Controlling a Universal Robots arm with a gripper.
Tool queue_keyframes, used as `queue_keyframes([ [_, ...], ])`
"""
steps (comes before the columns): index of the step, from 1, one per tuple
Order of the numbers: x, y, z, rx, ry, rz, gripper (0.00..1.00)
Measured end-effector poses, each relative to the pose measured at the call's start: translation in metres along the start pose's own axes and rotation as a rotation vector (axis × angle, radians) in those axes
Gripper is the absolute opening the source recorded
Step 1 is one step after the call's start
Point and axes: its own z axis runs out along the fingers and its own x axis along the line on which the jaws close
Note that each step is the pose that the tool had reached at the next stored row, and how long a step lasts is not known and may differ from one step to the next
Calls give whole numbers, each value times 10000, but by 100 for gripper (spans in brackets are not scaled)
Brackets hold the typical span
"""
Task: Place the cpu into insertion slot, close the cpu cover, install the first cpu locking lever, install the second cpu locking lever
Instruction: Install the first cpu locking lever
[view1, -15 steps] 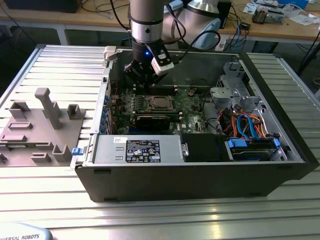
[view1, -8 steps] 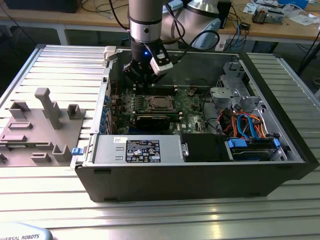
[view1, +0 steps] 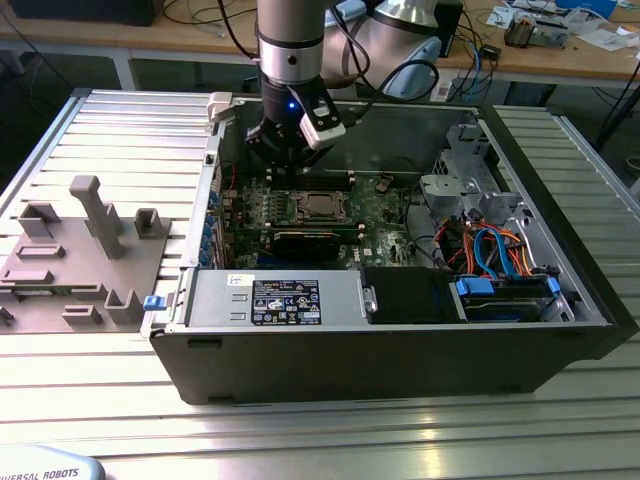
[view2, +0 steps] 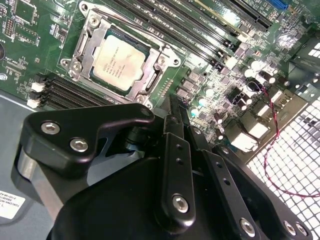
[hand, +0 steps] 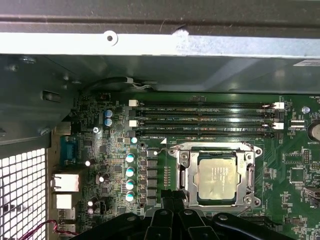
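Note:
The cpu (view1: 318, 207) (view2: 119, 62) (hand: 216, 178) lies flat, silver top up, in the socket on the green motherboard (hand: 100, 150). The cpu cover (view2: 150, 85) (hand: 186, 175) lies flat around it, the chip showing through its window. The insertion slot itself is hidden under chip and cover. A thin wire lever (view2: 135, 30) runs along one side of the socket. My gripper (view1: 285, 168) (view2: 175, 107) (hand: 170, 197) hangs just beside the socket, close above the board, its black fingers shut together with nothing between them.
Long memory slots (hand: 205, 120) run beside the socket. The case's metal wall (hand: 150, 45) and perforated rear panel (view2: 290, 150) stand close by. A power supply (view1: 275, 300), drive cage (view1: 460, 170) and cables (view1: 490, 245) fill the case. Grey fixture blocks (view1: 90, 230) sit outside.

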Motion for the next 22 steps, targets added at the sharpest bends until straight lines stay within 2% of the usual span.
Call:
queue_keyframes([
  [10,7,0,-38,-1,-1,0,11],
  [22,42,0,-52,-1,-3,0,11],
])
